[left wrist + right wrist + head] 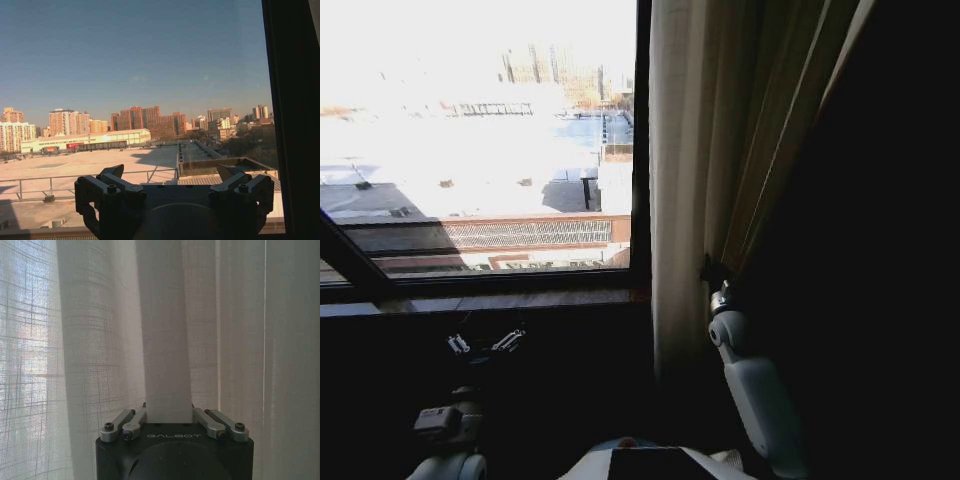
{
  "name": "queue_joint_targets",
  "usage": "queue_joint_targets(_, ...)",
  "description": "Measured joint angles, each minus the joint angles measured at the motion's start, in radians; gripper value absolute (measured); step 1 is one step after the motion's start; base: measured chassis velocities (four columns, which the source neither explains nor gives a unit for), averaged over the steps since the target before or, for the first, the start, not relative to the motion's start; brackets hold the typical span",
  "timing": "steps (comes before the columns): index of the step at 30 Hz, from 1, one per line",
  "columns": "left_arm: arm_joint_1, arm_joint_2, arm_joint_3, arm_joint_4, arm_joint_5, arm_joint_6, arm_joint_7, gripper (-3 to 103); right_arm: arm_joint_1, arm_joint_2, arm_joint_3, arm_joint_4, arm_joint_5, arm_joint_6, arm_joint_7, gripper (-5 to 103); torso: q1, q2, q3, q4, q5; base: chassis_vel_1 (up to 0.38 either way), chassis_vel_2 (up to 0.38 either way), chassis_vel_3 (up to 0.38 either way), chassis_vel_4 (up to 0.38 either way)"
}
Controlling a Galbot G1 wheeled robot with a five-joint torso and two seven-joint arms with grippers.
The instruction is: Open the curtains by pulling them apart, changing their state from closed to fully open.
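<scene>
The room was dark, and a wide window [480, 140] gave a bright view over flat roofs and far buildings. On the left half the glass was already bare. The curtains [710, 150] hung gathered at the right of the window frame, a pale pleated bundle beside a darker drape [880, 200]. The right gripper [712, 272] was raised to this fabric at the height of the sill [480, 298]. In the right wrist view a flat fold of the cloth ran down between its fingers [131, 421], which looked drawn in and closed; I could not see clearly if the tips pressed the cloth, but I judged it to be gripping the curtain. The placing made sense: from there the arm could push or drag the panel further to the right side. The left gripper [485, 343] rested low under the sill, unclenched and holding nothing, looking out through the bare glass. It seemed to wait, because its side of the window was already uncovered. The task looked mostly done on the visible part.
</scene>
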Motion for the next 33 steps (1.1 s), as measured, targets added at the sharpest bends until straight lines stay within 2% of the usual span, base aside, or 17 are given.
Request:
queue_joint_targets(2,-0.001,0.0,-0.001,0.001,-0.001,0.0,0.0,100,-0.01,-0.003,0.0,0.01,0.0,-0.002,-0.004,35,0.0,0.0,0.0,-0.0001,0.0002,0.0,0.0,0.0,0.0)
queue_joint_targets(4,-0.002,0.0,-0.001,0.002,-0.001,0.0,0.0,100,-0.014,-0.004,-0.001,0.014,0.0,-0.002,-0.005,35,0.0,0.0,0.0,-0.0001,0.0002,0.0,0.0,0.0,0.0)
queue_joint_targets(8,-0.004,0.0,0.002,0.007,-0.001,0.0,0.0,100,-0.033,-0.005,-0.004,0.031,0.0,-0.005,-0.008,57,0.0,0.0,0.0,-0.0001,0.0003,0.0,0.0,0.0,0.0)
queue_joint_targets(9,-0.004,0.0,0.002,0.007,-0.001,0.0,0.0,100,-0.033,-0.005,-0.004,0.031,0.0,-0.005,-0.008,57,0.0,0.0,0.0,-0.0001,0.0003,0.0,0.0,0.0,0.0)
queue_joint_targets(11,-0.007,0.0,0.004,0.009,-0.001,0.0,0.0,100,-0.046,-0.006,-0.006,0.044,0.0,-0.005,-0.009,68,0.0,0.0,0.0,0.0,0.0001,0.0,0.0,0.0,0.0)
queue_joint_targets(14,-0.008,0.0,0.005,0.01,-0.001,0.0,0.0,100,-0.064,-0.007,-0.008,0.06,0.0,-0.007,-0.01,73,0.0,0.0,0.0,0.0,0.0,0.0,0.0,0.0,0.0)
queue_joint_targets(18,-0.009,0.0,0.006,0.018,0.0,-0.003,0.001,100,-0.158,-0.009,-0.023,0.144,0.001,-0.024,-0.028,94,0.0,0.0,0.0,-0.0001,0.0003,0.0,0.0,0.0,0.0)
queue_joint_targets(23,-0.01,0.0,0.007,0.025,-0.001,-0.007,0.001,100,-0.249,0.011,-0.055,0.241,-0.003,-0.027,-0.033,100,0.0,0.0,0.0,-0.0001,0.0002,0.0,0.0,0.0,0.0)
queue_joint_targets(33,-0.011,0.0,0.009,0.027,-0.001,-0.009,0.001,100,-0.321,0.033,-0.078,0.324,-0.053,-0.025,-0.04,100,0.0,0.0,0.0,0.0,0.0002,0.0,0.0,0.0,0.0)
